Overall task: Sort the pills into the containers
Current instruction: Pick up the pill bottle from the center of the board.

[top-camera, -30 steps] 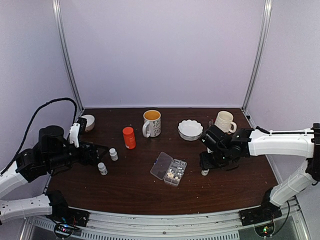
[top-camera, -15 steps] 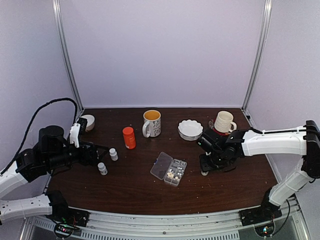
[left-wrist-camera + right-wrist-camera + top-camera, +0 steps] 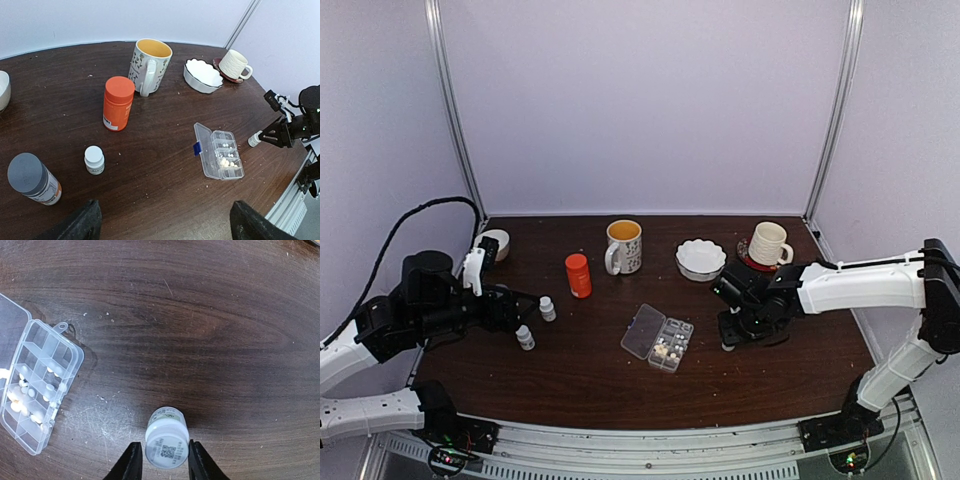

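The organizer box (image 3: 658, 338) lay open near the middle of the dark table (image 3: 580, 375), toward its near side and between the two arms. Its long axis ran roughly from front to back, with the far end leaning a little to the right. The clear lid (image 3: 641, 330) lay folded out flat on the left of the compartmented base. In the right wrist view we saw the pills (image 3: 32, 392), whitish and tan, sitting in several compartments; the compartments nearest that camera looked bare.

The right gripper (image 3: 163, 445) reached down to the table just right of the box. Its two fingers (image 3: 131, 462) stood on either side of a small white bottle (image 3: 167, 437), so close to its sides that we could not tell whether they already pressed on it or merely flanked it. The bottle lay apart from the box.

The left gripper (image 3: 167, 225) hung over the left side of the table with its jaws spread wide and nothing between them, well away from the box.
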`<state>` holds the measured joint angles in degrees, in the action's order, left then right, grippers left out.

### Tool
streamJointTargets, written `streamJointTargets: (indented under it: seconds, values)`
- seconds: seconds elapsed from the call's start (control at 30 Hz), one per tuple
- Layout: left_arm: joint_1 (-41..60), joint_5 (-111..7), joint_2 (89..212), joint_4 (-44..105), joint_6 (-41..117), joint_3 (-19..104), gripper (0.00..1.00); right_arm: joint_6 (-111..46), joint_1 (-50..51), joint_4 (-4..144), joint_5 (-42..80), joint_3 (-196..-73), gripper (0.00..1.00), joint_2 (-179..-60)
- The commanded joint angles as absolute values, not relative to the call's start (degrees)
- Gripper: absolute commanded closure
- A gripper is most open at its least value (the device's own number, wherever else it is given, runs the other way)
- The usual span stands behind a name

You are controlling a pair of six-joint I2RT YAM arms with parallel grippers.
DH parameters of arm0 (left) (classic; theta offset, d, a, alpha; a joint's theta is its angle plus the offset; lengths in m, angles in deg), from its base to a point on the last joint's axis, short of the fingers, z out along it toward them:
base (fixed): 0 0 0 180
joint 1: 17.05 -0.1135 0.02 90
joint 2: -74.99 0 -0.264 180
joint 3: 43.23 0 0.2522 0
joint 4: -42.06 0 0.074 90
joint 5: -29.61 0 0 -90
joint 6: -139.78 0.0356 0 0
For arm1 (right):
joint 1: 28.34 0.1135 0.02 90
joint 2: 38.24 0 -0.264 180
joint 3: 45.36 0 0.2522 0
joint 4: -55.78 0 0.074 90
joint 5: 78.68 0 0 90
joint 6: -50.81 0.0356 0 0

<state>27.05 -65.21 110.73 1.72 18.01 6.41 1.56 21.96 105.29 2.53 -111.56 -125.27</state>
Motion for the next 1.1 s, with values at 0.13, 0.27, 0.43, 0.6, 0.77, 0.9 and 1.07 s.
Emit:
streamJointTargets:
  seconds: [0.13, 0.27, 0.43, 0.6, 0.77, 0.9, 1.07]
  values:
    - [27.2, -64.3, 111.2, 4.3, 18.7, 6.7, 0.07, 1.6, 21.4, 104.4, 1.8, -111.3, 0.65, -126.2]
    - [27.2, -64.3, 111.1, 4.2, 18.8, 6.7, 0.07, 1.5, 21.3, 104.5, 1.6, -111.5, 0.68, -126.2]
    - [27.2, -64.3, 111.2, 4.2, 18.9, 6.3, 0.07, 1.6, 21.3, 104.6, 0.2, -112.0, 0.83, -125.1]
    - [27.2, -64.4, 111.1, 4.3, 18.8, 5.9, 0.07, 0.9, 21.3, 104.2, 1.6, -112.6, 0.82, -121.7]
    - [27.2, -57.6, 112.2, 9.6, 20.6, 5.1, 0.1, -2.2, 21.3, 100.8, 8.8, -113.0, 0.86, -115.9]
    - [27.9, -50.0, 114.7, 18.5, 22.2, 3.9, 0.14, -3.9, 21.3, 91.2, 20.5, -111.6, 0.96, -109.1]
    - [35.3, -53.3, 119.5, 28.7, 30.3, 5.5, 0.16, -0.2, 21.5, 81.3, 29.4, -111.8, 0.95, -104.0]
